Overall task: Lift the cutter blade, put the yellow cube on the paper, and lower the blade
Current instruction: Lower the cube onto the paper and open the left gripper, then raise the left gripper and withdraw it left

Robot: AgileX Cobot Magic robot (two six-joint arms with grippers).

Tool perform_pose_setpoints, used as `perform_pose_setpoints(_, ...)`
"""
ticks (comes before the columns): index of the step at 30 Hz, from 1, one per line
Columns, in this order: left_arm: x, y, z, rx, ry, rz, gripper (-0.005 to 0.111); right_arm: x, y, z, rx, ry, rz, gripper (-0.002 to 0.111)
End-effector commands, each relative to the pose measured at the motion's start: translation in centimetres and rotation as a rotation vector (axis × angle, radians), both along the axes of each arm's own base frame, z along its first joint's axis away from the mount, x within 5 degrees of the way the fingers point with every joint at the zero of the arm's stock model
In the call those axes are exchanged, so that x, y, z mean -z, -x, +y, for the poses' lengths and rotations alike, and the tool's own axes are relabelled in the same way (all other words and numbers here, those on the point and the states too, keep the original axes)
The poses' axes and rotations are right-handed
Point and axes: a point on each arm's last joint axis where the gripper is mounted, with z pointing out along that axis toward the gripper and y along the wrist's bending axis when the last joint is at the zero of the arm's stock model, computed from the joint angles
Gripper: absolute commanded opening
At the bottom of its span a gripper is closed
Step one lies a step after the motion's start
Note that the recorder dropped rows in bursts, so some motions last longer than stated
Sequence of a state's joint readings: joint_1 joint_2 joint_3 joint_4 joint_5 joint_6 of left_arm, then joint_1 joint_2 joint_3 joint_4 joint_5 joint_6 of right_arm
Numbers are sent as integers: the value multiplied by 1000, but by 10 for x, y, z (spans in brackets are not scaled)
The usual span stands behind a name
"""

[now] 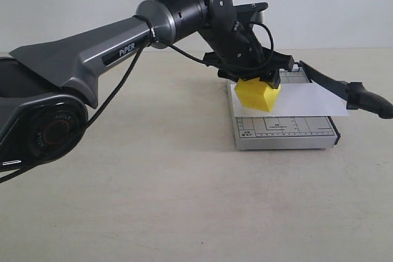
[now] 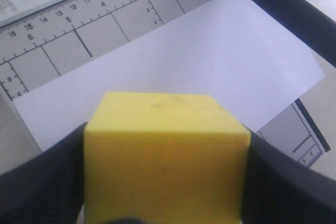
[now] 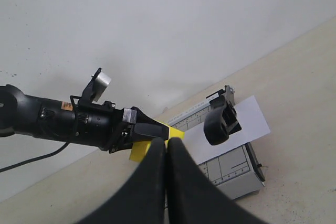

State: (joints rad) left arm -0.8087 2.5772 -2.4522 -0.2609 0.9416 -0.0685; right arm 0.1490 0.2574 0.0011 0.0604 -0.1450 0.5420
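My left gripper [image 1: 258,84] is shut on the yellow cube [image 1: 258,96], a black finger [image 2: 37,182] pressed to each side of it. The cube [image 2: 165,156] hangs slightly tilted over the left part of the grey trimmer, at the near edge of the white paper [image 2: 210,61]. I cannot tell whether it touches the sheet. The paper [image 1: 310,99] lies across the trimmer base [image 1: 285,134]. The cutter blade [image 1: 334,84] stands raised, its thick handle [image 1: 371,102] out to the right. My right gripper [image 3: 167,146] is shut on nothing, back from the trimmer and facing the blade handle [image 3: 220,121].
The left arm [image 1: 110,53] stretches from the left edge across to the trimmer. Printed rulers and grid lines mark the trimmer base [image 2: 79,35]. Beige tabletop [image 1: 184,200] surrounds it, with a white wall behind.
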Motion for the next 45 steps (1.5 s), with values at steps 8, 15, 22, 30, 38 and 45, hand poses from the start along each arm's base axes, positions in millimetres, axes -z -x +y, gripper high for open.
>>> perform_pose_setpoints(8, -2, 2, -3, 28, 5, -28, 4, -2, 0, 0, -2, 6, -15, 0)
perform_pose_setpoints(15, -4, 0, -5, 28, 32, -53, 22, -1, 0, 0, -2, 7, -13, 0)
perform_pose_setpoints(22, -6, -2, -7, 18, 60, -74, 68, -1, 0, 0, -2, 7, -13, 0)
perform_pose_setpoints(30, -7, 0, -8, 15, 84, -49, 71, -1, 0, 0, -2, 7, -13, 0)
perform_pose_setpoints(38, -34, 2, -12, 22, 164, -54, 71, -1, 0, 0, -2, 7, -13, 0)
perform_pose_setpoints(45, -113, 13, 2, 94, 197, -186, 71, -1, 0, 0, -2, 7, -13, 0)
